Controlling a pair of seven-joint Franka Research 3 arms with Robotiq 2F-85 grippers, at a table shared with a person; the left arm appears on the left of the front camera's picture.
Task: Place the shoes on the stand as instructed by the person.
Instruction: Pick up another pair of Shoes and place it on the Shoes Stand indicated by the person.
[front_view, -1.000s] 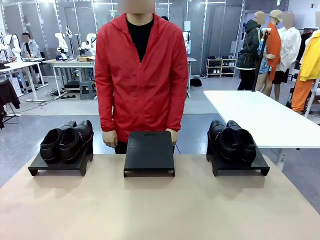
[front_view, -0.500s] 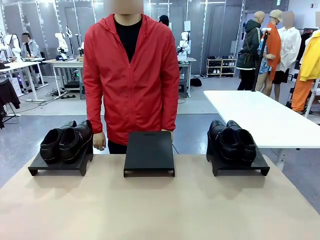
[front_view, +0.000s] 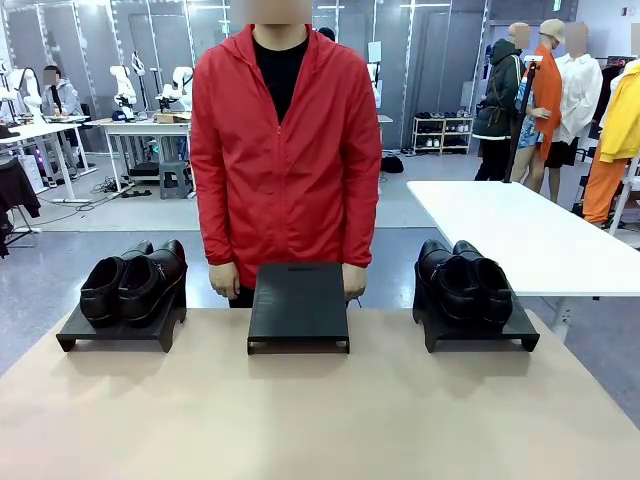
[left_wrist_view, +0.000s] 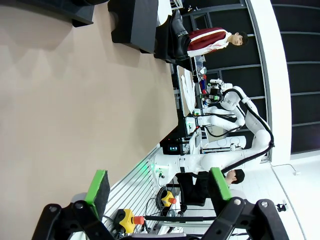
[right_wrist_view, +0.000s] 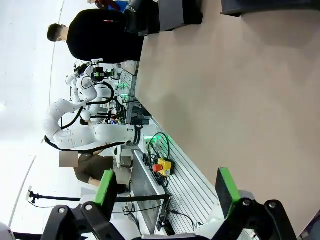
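Two pairs of glossy black shoes rest on black stands in the front view: one pair (front_view: 135, 282) on the left stand (front_view: 115, 333), the other pair (front_view: 466, 283) on the right stand (front_view: 480, 335). Between them the middle stand (front_view: 298, 305) has nothing on it. The person (front_view: 285, 150) in the red jacket stands right behind it, one hand (front_view: 222, 280) at each side. My left gripper (left_wrist_view: 160, 187) is open above the tan table, with a stand (left_wrist_view: 135, 22) and a shoe (left_wrist_view: 175, 30) far off. My right gripper (right_wrist_view: 166, 189) is open too, a stand (right_wrist_view: 175, 12) far ahead.
The tan table (front_view: 320, 410) stretches bare between me and the stands. A white table (front_view: 520, 235) stands off to the back right. Other people and work tables are farther back in the room.
The person shifted to the picture's left, then back to the centre, with hands now beside the middle stand. Shoes and stands have not moved.
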